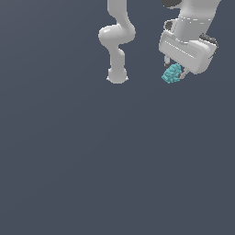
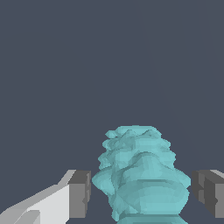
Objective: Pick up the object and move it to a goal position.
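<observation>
While no goal marker shows anywhere on the plain dark ground (image 1: 114, 174), progress can only be judged roughly. Largest first: white arm (image 1: 117, 41), standing on its base toward the exterior view's left of the gripper, rising out of frame and returning from above. Next in size: gripper (image 1: 176, 73), a boxy white hand tilted at an angle, far bulkier than what sits beneath it. Smallest: the object (image 1: 171, 73), a teal, bumpy lump tucked directly under the gripper's lower edge, right at the fingertips.

From the wrist view, object (image 2: 140, 175) sits squarely between the two grey pads (image 2: 79, 194), one on each side. Pads look very near its flanks, perhaps just touching on one side, with a thin sliver of background seeming to remain on the other; cannot tell for certain whether clamped or merely straddling. Cannot tell either whether the lump rests on the ground or hangs clear of it, since no shadow or contact line is readable.

Judged from this: approach and alignment done; firm grasp unconfirmed; carrying to the goal apparently still ahead. Main risk: slipping on such an uneven surface.
</observation>
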Controlling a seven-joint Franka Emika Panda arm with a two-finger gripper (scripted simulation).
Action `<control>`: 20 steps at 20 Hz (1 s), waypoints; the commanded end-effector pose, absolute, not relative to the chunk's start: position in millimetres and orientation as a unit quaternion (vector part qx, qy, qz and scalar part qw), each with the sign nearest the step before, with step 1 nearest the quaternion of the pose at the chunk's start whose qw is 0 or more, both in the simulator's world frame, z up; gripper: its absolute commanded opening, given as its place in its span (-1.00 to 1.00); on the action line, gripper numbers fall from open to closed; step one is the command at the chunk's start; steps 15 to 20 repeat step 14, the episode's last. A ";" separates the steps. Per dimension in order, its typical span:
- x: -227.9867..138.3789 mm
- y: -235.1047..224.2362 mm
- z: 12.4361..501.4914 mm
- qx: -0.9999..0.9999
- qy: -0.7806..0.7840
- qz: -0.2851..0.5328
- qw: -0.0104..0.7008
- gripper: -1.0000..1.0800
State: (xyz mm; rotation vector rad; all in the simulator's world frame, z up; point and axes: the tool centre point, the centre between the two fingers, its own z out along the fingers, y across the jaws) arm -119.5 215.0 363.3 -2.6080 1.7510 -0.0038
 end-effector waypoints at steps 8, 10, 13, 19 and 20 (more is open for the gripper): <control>-116.3 235.9 407.4 -0.830 0.557 0.000 0.000 -1.00; -115.7 237.7 411.2 -0.830 0.557 0.000 0.000 -1.00; -115.4 239.1 414.0 -0.830 0.557 0.000 0.000 -1.00; -115.3 239.2 414.2 -0.830 0.557 0.000 0.000 -1.00; -115.3 239.2 414.2 -0.830 0.557 0.000 0.000 -1.00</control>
